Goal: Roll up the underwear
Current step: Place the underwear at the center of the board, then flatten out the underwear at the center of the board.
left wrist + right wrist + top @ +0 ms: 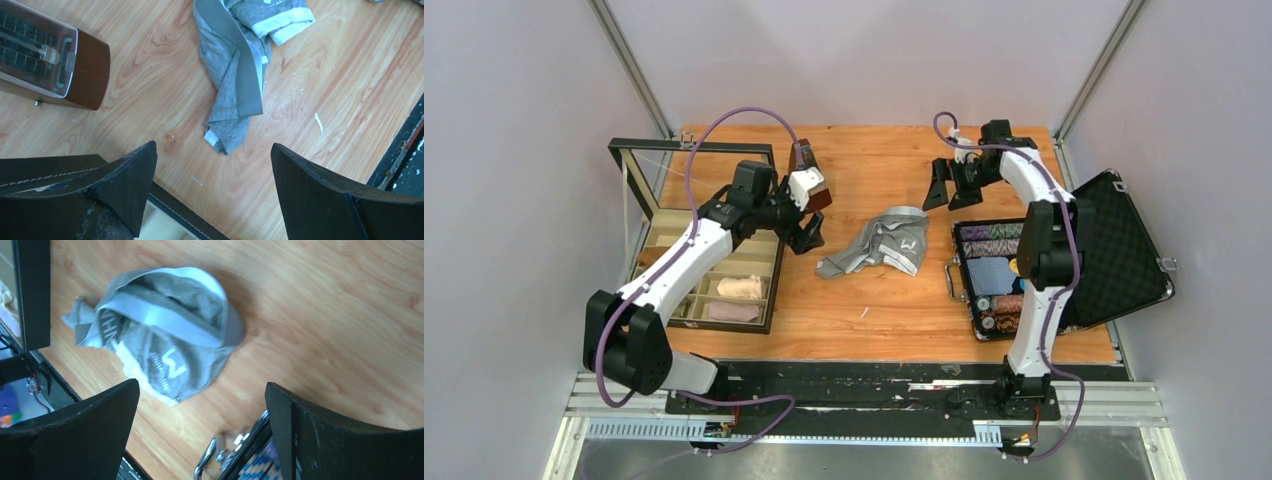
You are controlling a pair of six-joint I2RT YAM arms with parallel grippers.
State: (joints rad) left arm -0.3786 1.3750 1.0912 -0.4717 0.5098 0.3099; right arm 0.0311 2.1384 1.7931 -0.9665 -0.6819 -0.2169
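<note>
The grey underwear (879, 243) lies crumpled in the middle of the wooden table, its waistband twisted across it. It shows in the left wrist view (239, 70) and in the right wrist view (165, 332), with white trim at one edge. My left gripper (808, 234) is open and empty, just left of the underwear. My right gripper (946, 190) is open and empty, above the table to the upper right of the underwear. Neither gripper touches the cloth.
A black divided box (765, 262) with beige and pinkish cloth rolls (740, 288) stands at the left, its glass lid raised. A wooden metronome (808, 184) stands behind the left gripper. An open black case (1124, 250) with patterned rolls lies at the right.
</note>
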